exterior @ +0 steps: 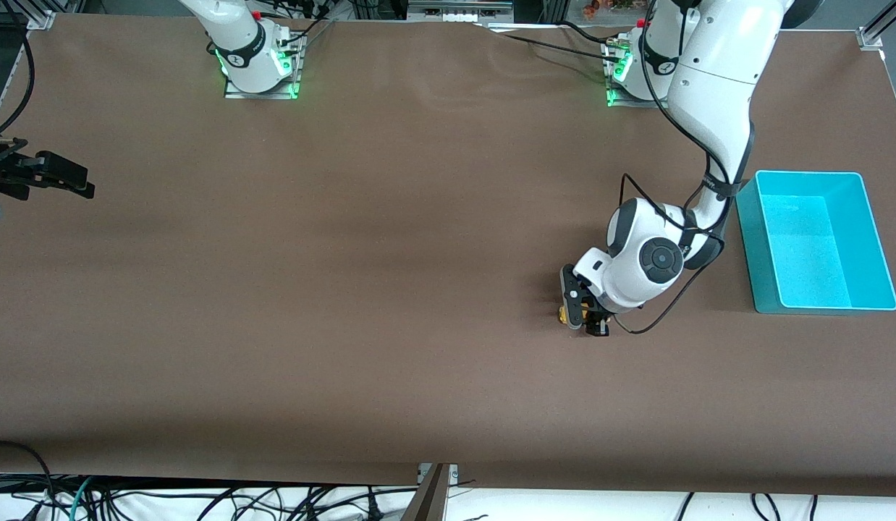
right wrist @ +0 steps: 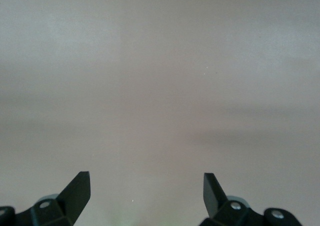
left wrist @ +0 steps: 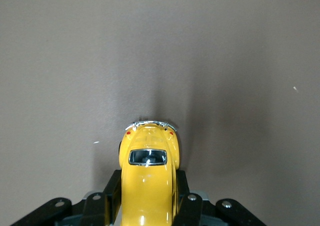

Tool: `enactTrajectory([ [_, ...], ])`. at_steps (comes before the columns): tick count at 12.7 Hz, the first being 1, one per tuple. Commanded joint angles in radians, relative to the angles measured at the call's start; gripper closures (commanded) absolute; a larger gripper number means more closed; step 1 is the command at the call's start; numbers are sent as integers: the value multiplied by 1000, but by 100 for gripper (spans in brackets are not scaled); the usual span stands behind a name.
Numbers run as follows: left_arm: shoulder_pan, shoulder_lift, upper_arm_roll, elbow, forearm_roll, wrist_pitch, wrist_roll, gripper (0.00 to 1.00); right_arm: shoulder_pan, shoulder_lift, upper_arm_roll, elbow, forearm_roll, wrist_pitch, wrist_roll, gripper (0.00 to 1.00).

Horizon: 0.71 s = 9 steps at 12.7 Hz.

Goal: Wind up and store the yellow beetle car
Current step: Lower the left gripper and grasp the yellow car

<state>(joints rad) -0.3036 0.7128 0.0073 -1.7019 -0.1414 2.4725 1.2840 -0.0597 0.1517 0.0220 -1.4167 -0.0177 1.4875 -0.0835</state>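
Two arms are showing at the wide brown counter (exterior: pixel 347 289), and only one of them is working. The left arm is reaching down from its base toward the camera's side of the counter, and its left end effector (exterior: pixel 582 312) is sitting low on the surface, well apart from the cyan rectangular plastic bin (exterior: pixel 755 246) and a little nearer to the front camera than the bin's middle. Its dark fingers (left wrist: pixel 112 193) are pressing in on both flanks of the small glossy yellow beetle car (left wrist: pixel 147 178), so the grip is closed on the toy. From the left wrist view, the car is pointing away from the wrist, its chrome bumper and two tiny red lights at the outer end, a dark window on the rounded body, and its shadow is lying on the counter ahead of it. In the front view only a sliver of yellow (exterior: pixel 563 312) is peeking out beside the black fingers, down on the counter surface. The bin is standing open-topped at the left arm's end of the counter, well apart from the car.

The right arm is waiting: its right end effector (exterior: pixel 57 177) is hanging over the counter's edge at the right arm's end, jaws spread wide and gripping nothing, as the right wrist view (right wrist: pixel 147 191) is showing.
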Motion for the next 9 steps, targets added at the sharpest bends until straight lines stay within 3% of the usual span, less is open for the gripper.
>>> enactTrajectory([
  [1,3,-50,14,-15,-24,-15,28,100,-5,-7,-1,-8,13,7,-1,0],
  [4,66,-174,13,-77,-20,-71,31,100,-5,-6,-1,-8,13,7,-1,0],
  [7,177,-365,11,-113,-15,-355,28,100,-5,-7,-1,-8,13,7,-1,0],
  [9,236,-485,11,-143,95,-426,31,100,-5,-7,-1,-8,13,7,-1,0],
])
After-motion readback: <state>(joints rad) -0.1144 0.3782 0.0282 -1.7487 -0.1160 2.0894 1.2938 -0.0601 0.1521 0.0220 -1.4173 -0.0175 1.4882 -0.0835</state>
